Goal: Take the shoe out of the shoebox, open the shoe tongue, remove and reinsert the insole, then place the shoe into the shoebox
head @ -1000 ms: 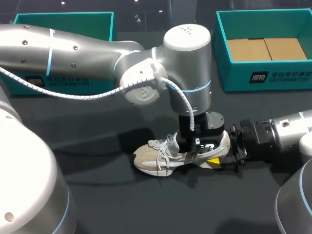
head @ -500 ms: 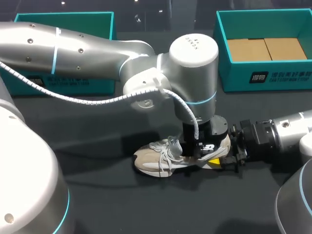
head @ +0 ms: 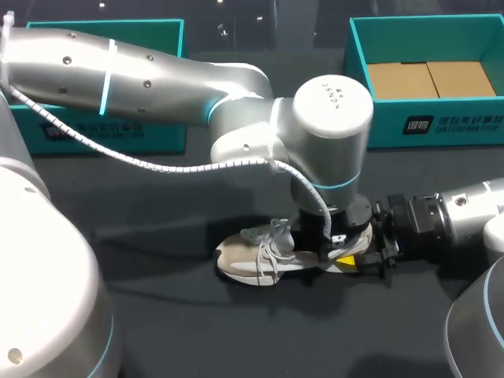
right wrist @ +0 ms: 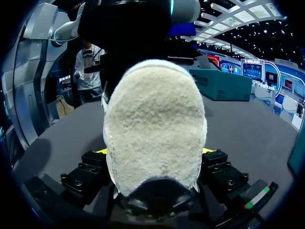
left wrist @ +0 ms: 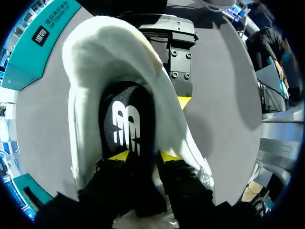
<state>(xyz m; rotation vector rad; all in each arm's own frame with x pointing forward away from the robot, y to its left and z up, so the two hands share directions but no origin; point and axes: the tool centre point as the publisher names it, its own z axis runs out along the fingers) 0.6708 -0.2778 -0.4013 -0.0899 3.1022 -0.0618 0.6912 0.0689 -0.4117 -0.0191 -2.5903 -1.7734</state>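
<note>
Dark table is carrying everything. Left arm is coming in from the left side and crossing past the middle, with its wrist pointing straight down over the shoe. Right arm is lying low along the table from the right side, pointing at the heel.

Two teal shoeboxes are sitting at the far edge: one far right showing a brown cardboard floor, one far left partly hidden behind the left arm.

Shoe, beige and white, is sitting sole-down on the table, out of both boxes, toe toward the left, near the middle.

Right gripper is clamping the heel, one finger on each side.

Left gripper is reaching down into the shoe opening, jaws apart, yellow fingertips sitting at the black insole, which is lying inside the shoe.
</note>
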